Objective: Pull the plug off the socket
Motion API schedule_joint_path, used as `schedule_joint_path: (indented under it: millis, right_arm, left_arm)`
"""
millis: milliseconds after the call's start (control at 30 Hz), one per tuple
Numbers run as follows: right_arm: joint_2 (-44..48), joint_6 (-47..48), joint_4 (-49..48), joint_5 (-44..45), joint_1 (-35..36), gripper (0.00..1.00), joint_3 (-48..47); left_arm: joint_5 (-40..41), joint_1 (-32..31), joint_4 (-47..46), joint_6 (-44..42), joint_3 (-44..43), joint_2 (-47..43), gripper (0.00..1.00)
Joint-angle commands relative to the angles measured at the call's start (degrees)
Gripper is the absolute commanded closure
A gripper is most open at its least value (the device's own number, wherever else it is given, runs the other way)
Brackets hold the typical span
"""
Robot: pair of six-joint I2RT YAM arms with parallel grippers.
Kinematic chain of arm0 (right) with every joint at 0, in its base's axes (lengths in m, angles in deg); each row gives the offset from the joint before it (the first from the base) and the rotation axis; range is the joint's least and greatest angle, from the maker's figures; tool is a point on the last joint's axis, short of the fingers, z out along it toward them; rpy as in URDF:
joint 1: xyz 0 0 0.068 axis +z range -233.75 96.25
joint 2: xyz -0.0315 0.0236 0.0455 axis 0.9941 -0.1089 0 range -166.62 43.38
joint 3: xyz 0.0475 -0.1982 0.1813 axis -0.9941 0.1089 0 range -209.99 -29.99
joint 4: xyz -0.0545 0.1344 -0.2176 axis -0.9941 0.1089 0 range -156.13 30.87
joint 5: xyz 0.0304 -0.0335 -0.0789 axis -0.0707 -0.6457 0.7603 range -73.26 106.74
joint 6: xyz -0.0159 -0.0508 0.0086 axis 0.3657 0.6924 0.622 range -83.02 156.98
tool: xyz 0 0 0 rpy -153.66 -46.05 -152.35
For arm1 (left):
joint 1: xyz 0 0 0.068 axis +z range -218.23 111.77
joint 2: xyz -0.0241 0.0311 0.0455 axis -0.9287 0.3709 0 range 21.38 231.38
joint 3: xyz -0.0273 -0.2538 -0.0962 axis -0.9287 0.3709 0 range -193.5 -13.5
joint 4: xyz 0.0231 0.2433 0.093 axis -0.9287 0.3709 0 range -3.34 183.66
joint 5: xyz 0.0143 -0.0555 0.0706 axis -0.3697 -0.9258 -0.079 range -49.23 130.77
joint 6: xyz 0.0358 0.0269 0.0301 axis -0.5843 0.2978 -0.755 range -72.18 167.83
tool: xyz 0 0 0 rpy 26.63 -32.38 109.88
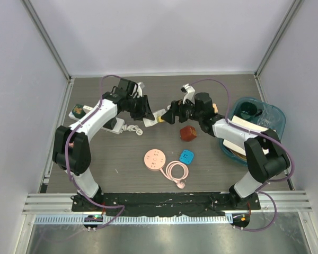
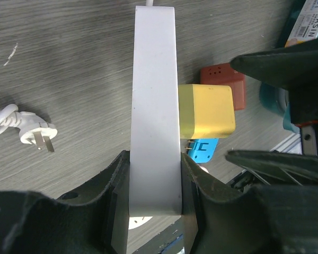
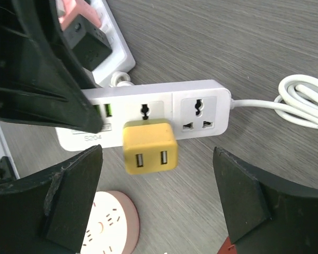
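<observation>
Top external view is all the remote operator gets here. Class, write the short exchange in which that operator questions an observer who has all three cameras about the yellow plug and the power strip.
Operator: From above, the arms crowd the plug. Is the right gripper gripping it?
Observer: No. The right wrist view shows the right gripper open, with one finger on each side of the yellow USB plug and a clear gap on both sides.
Operator: Is the strip held?
Observer: Yes. In the left wrist view the left gripper is shut on the white power strip, with one finger on its socket face and the other on its back.
</observation>
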Motion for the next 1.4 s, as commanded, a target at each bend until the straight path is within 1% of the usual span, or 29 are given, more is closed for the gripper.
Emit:
schedule_joint_path:
  millis: [0,133,167,633,700,733,767,867,933,1000,1133,1367]
  right_arm:
    - [-2.5,3.6,-0.5,-0.6,-0.2,0.12,-3.7]
    - [-3.2,2.5,-1.8,-1.5,0.1,0.19,-3.7]
    - [-3.3,2.5,-2.4,-1.6,0.1,0.22,-3.7]
    - [-6.3,1.2,-1.8,-3.3,0.9,0.37,-5.4]
    - [-6.3,1.3,-2.0,-3.8,0.9,0.47,-5.5]
    - [-6.2,1.2,-2.1,-3.8,0.9,0.54,-5.6]
    - [-6.2,1.2,-2.1,-3.9,0.9,0.68,-5.6]
    - [-5.4,1.4,-2.0,-3.5,0.9,0.86,-5.4]
    - [-4.4,1.8,-1.7,-3.1,0.9,0.94,-4.9]
    - [-3.6,1.9,-1.7,-2.8,0.9,0.99,-4.5]
    - [-2.8,2.2,-1.8,-2.0,0.9,0.99,-4.2]
    - [-1.6,2.7,-2.8,-1.4,0.9,0.99,-3.2]
  left_arm:
    - [-4.2,0.2,-4.3,0.9,-0.7,-1.4,1.0]
    - [-4.2,0.1,-4.2,0.9,-0.7,-1.5,1.0]
    - [-4.2,0.1,-4.2,0.9,-0.7,-1.5,1.0]
    - [-4.3,0.1,-4.3,1.1,-0.7,-1.2,1.0]
    - [-4.3,0.1,-4.4,1.1,-0.7,-1.1,1.0]
    - [-4.2,0.1,-4.4,1.1,-0.7,-1.1,1.0]
    - [-4.2,0.1,-4.3,1.1,-0.7,-1.1,1.0]
    - [-3.7,0.1,-4.2,1.1,-0.7,-1.2,1.0]
    - [-2.7,0.1,-3.8,1.0,-0.8,-1.1,1.0]
    - [-1.3,0.1,-3.5,0.9,-0.7,-0.8,1.0]
    - [0.8,0.1,-0.7,0.2,-2.1,-0.1,1.0]
    - [3.6,0.1,0.6,0.1,-2.6,0.3,1.0]
